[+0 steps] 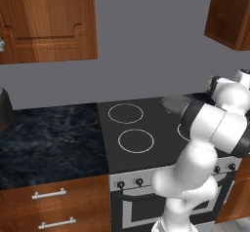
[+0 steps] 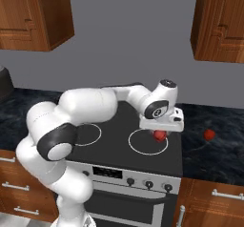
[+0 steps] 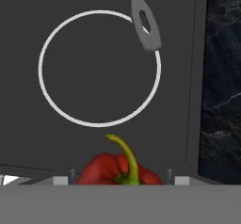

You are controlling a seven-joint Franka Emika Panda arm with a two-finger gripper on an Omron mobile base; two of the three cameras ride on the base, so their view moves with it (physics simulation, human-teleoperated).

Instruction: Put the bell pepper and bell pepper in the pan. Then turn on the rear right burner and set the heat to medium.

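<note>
Red bell pepper (image 3: pixel 118 170) sat right between the gripper (image 2: pixel 160 133) fingers, which held it above the cooktop (image 2: pixel 119 147); second bell pepper (image 2: pixel 209 134) lay on the counter (image 2: pixel 214 149), well apart. Pan (image 1: pixel 177 103) handle poked over a burner ring (image 3: pixel 99 68).

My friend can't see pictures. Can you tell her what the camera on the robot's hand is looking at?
A shiny red bell pepper with a curved green stem sits at the bottom, between the robot's gripper fingers. Beyond it lies a black cooktop with a white burner ring, and the end of a grey pan handle crosses the ring's edge. Dark marbled counter runs along the right.
</note>
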